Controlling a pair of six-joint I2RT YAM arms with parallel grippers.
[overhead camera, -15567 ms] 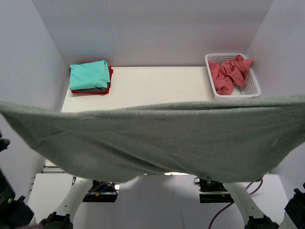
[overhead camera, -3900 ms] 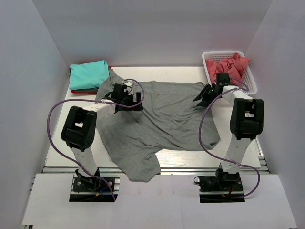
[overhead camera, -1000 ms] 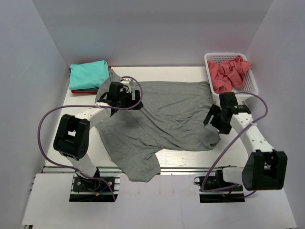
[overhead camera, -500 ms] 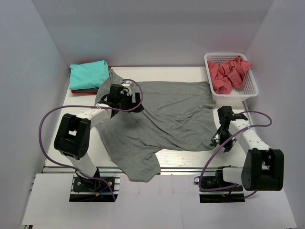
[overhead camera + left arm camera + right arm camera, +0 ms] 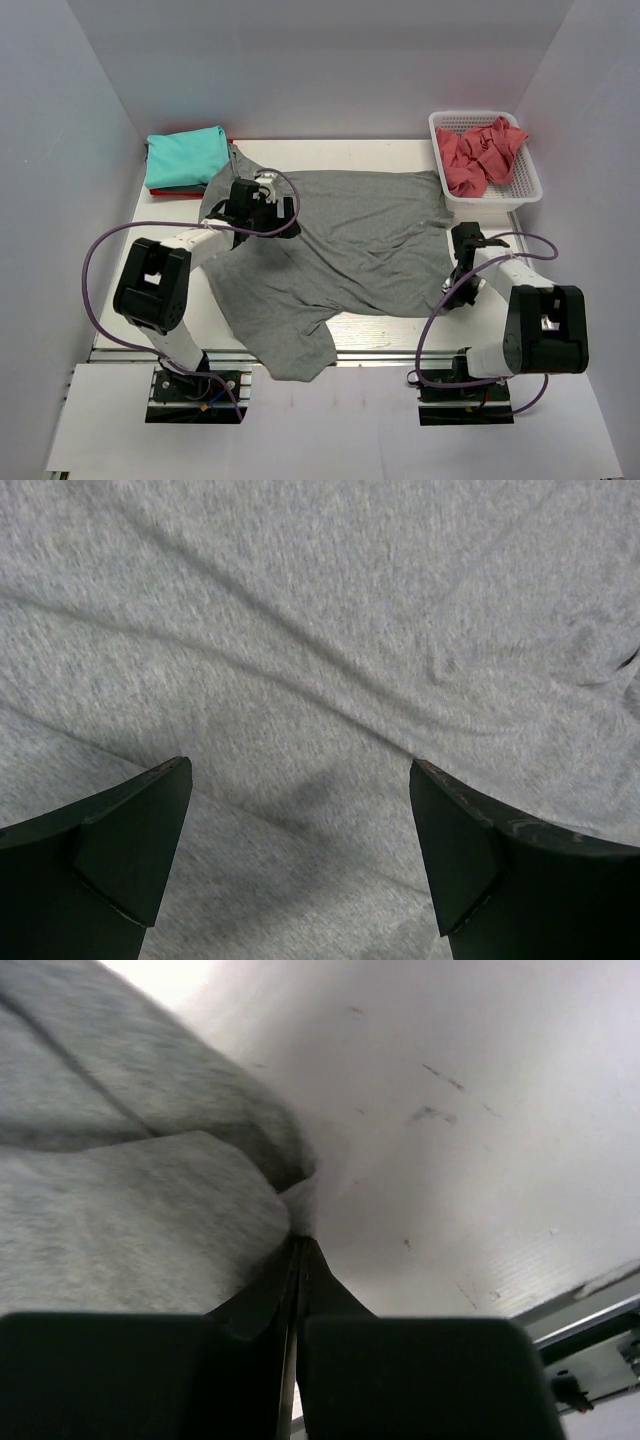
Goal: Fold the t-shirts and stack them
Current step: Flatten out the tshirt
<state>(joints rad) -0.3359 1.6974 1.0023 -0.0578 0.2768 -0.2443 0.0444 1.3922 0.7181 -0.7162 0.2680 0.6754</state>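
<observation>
The right end effector [image 5: 298, 1250] had just closed fully on the near right hem of the grey t-shirt [image 5: 350, 240] spread across the surface [image 5: 330, 155], apparently readying a fold, while farther back the left end effector [image 5: 300, 810] hung wide open and empty above the cloth.
</observation>
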